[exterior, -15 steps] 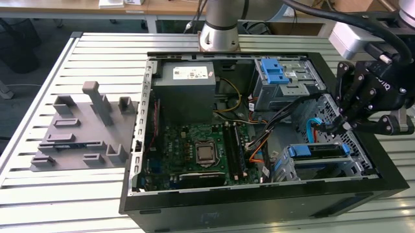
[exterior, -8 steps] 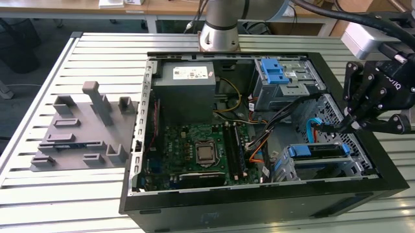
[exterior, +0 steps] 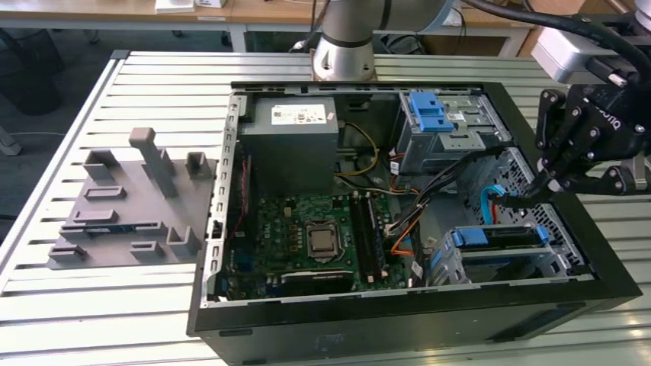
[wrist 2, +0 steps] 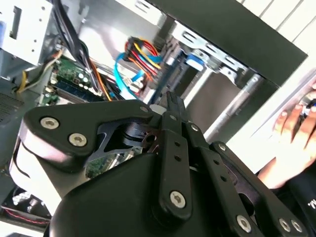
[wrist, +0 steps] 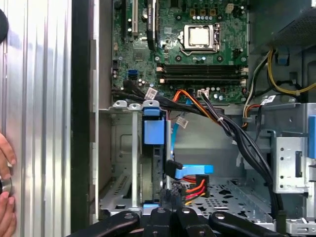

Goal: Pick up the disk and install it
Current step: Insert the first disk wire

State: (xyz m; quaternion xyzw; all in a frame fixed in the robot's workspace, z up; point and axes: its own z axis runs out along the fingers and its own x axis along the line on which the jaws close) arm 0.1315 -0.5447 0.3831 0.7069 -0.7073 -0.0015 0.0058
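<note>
1. Exterior view: my fingers hang tip-down over the wall of the open computer case on the exterior view's right.
2. Fingers state: closed, tips meeting, nothing gripped between them.
3. Disk location: inside the drive cage in the case corner below my fingers. Its blue carrier bracket faces up. It is apart from my fingers.
4. A blue data cable runs just beside my fingertips.
5. The case stands on the slatted bench. A grey fixture block lies toward the bench edge on the exterior view's left, well apart from me.
6. First wrist view: a person's hand rests on the bench slats outside the case wall.
</note>
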